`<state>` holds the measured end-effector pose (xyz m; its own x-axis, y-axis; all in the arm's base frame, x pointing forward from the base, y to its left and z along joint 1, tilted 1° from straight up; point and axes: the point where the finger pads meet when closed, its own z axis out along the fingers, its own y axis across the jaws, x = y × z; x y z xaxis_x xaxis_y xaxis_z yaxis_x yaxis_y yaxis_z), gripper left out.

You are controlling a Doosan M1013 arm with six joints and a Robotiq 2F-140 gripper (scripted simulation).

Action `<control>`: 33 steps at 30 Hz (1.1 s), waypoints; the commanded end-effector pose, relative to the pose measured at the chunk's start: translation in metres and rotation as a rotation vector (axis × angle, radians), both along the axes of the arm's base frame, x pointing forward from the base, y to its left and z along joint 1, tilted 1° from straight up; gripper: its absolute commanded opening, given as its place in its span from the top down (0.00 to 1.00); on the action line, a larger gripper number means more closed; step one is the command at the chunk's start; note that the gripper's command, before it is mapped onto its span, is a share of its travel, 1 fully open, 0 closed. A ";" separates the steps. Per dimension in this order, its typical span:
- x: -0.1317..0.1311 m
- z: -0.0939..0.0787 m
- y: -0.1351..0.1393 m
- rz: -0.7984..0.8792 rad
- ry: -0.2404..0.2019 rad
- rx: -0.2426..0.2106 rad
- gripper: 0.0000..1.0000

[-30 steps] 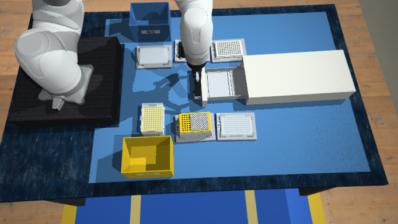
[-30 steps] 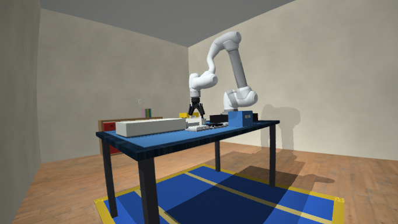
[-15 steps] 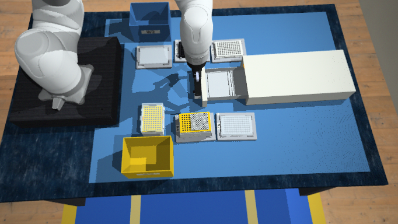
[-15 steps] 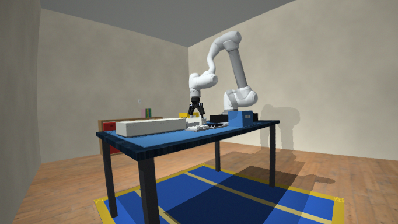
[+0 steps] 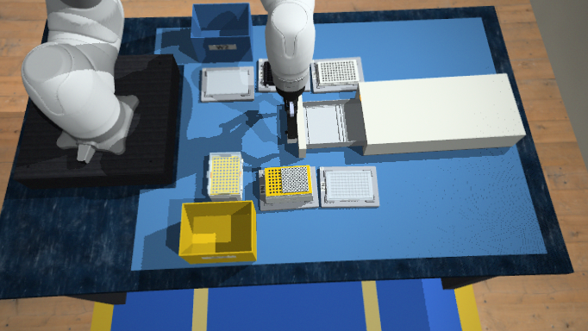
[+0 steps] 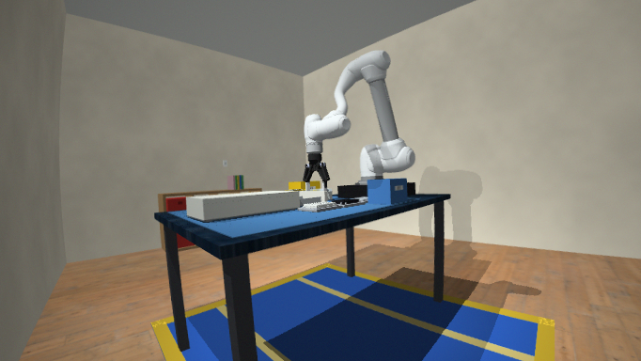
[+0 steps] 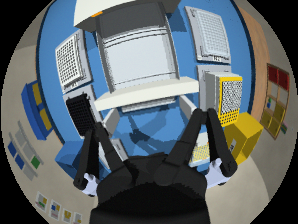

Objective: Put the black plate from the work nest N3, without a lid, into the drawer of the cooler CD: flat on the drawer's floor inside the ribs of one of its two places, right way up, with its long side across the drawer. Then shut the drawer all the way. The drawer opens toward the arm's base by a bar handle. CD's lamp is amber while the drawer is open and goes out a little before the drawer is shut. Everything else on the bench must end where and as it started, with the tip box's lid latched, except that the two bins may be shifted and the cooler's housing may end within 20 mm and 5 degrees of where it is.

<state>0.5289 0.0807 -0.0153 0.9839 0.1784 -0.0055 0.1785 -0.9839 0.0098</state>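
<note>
The black plate (image 5: 267, 74) (image 7: 80, 112) sits in its nest, partly hidden by the arm in the top view. The drawer (image 5: 302, 134) (image 7: 150, 94) stands out of the white cooler housing (image 5: 440, 108) (image 6: 244, 206); its pale floor and ribs show, with nothing on the visible part. The lamp (image 7: 97, 14) is amber. My gripper (image 5: 292, 122) (image 6: 316, 189) (image 7: 148, 106) is open, fingers pointing down just in front of the drawer front. In the wrist view one fingertip stands beyond each end of the bar handle (image 7: 149, 105), with a gap at each end.
A white plate (image 5: 337, 71) and a pale nest (image 5: 228, 84) flank the black plate. Opposite are a yellow-topped box (image 5: 288, 180), a clear plate (image 5: 349, 185) and a lidded tip box (image 5: 225, 174). A blue bin (image 5: 237, 52) and a yellow bin (image 5: 217, 258) stand at the sides.
</note>
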 end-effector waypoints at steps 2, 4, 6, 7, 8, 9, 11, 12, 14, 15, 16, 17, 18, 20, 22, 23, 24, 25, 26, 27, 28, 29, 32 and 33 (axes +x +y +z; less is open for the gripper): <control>0.000 0.003 0.000 0.000 0.000 0.000 0.13; 0.000 0.006 0.000 0.000 0.000 0.000 0.13; 0.000 0.009 0.000 0.000 0.000 0.000 0.13; 0.000 0.010 0.000 0.000 0.000 0.000 0.13; 0.000 0.011 0.000 0.000 0.000 0.000 0.13; 0.000 0.013 0.000 0.000 0.000 0.000 0.13; 0.000 0.015 0.000 0.000 0.000 0.000 0.13; 0.000 0.017 0.000 0.000 0.000 0.000 0.13; 0.000 0.019 0.000 0.000 0.000 0.000 0.13; 0.000 0.021 0.000 0.000 0.000 0.000 0.13; 0.000 0.021 0.000 0.000 0.000 0.000 0.13; 0.000 0.021 0.000 0.000 0.000 0.000 0.13; 0.000 0.022 0.000 0.000 0.000 0.000 0.13; 0.000 0.025 0.000 0.000 0.000 0.000 0.13; 0.000 0.027 0.000 0.000 0.000 0.000 0.13; 0.000 0.029 0.000 0.000 0.000 0.000 0.13; 0.000 0.030 0.000 0.000 0.000 0.000 0.13; 0.000 0.031 0.000 0.000 0.000 0.000 0.13; 0.000 0.033 0.000 0.000 0.000 0.000 0.13; 0.000 0.034 0.000 0.000 0.000 0.000 0.13; 0.000 0.035 0.000 0.000 0.000 0.000 0.13; 0.000 0.037 0.000 0.000 0.000 0.000 0.13; 0.000 0.041 0.000 0.000 0.000 0.000 0.13; 0.000 0.041 0.000 0.000 0.000 0.000 0.13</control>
